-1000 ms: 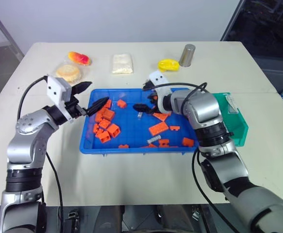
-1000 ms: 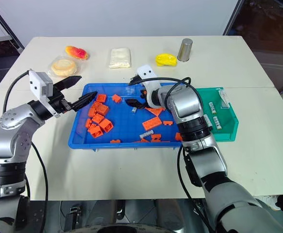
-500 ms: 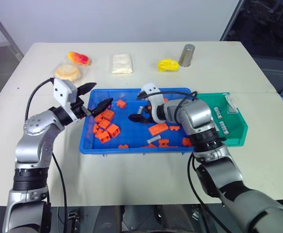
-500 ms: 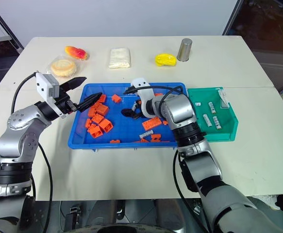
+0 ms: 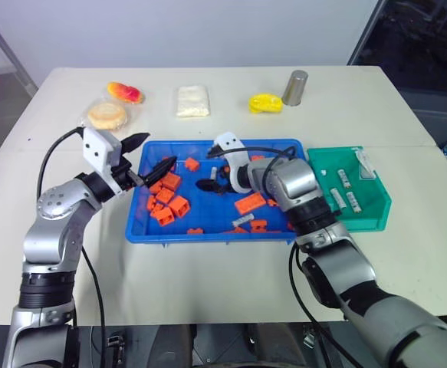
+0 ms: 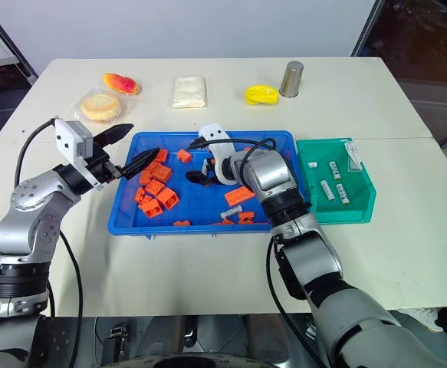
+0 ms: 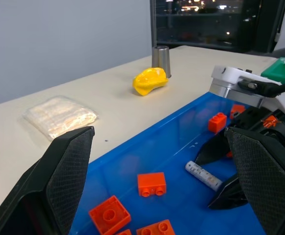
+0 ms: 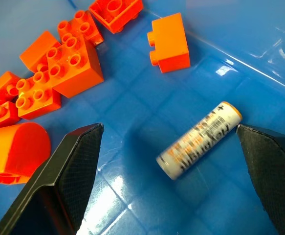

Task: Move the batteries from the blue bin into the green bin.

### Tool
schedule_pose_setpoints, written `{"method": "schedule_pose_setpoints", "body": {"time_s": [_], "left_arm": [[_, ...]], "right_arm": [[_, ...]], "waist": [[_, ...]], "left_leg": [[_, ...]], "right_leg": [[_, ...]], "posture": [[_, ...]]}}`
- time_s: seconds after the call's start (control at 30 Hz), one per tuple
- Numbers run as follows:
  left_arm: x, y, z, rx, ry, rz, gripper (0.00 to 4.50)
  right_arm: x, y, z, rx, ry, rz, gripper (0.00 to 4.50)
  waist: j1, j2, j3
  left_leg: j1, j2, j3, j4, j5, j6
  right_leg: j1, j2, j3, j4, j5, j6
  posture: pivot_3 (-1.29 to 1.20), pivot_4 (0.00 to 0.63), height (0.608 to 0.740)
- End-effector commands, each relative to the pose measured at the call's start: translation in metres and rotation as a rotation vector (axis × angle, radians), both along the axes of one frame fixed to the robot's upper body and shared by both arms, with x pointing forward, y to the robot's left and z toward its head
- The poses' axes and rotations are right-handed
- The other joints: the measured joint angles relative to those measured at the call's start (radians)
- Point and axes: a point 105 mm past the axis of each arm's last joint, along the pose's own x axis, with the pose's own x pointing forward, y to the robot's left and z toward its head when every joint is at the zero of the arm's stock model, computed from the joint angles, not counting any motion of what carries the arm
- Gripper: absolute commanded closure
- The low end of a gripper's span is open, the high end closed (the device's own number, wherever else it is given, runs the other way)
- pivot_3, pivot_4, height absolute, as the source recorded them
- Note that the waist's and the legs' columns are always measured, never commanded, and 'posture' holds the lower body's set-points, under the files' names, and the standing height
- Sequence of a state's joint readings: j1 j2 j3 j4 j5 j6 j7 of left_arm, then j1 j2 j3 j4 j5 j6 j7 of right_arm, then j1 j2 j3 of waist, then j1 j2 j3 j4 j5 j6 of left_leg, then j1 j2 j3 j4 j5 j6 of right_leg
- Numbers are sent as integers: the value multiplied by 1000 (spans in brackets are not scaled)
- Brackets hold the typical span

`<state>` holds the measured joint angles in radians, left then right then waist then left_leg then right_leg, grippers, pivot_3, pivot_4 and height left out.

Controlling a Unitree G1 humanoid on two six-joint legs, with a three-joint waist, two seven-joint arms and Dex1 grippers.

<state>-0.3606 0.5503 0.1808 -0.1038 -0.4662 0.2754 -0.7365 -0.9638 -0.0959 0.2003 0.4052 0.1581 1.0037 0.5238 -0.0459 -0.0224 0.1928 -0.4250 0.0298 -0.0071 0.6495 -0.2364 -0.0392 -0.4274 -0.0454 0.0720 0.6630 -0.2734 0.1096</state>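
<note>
Right gripper has dropped lower — fingers spread around a battery; left gripper open.

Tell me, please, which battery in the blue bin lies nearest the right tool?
The battery lying on bare floor between the open right tool's tips; the other battery lies among orange bricks near the blue bin's front rim.

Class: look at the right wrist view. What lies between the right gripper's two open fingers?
A battery lies flat on the blue bin floor between the fingers, nearer one finger, untouched.
</note>
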Motion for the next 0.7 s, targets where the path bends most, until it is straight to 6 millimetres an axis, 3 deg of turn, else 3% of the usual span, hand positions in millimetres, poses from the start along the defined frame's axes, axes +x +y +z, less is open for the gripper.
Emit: {"method": "schedule_pose_setpoints", "body": {"time_s": [0.03,0.7], "left_arm": [[-5,1,15,4,-59,3,0],[-3,0,17,12,-62,-4,0]], "right_arm": [[-1,-1,-11,-30,29,-3,51],[0,-3,-2,-52,-37,28,51]], "waist": [[0,0,0],[0,0,0]], "left_leg": [[0,0,0,0,0,0],[0,0,0,0,0,0]], "right_leg": [[0,0,0,0,0,0],[0,0,0,0,0,0]], "posture": [[0,150,740],[0,150,740]]}}
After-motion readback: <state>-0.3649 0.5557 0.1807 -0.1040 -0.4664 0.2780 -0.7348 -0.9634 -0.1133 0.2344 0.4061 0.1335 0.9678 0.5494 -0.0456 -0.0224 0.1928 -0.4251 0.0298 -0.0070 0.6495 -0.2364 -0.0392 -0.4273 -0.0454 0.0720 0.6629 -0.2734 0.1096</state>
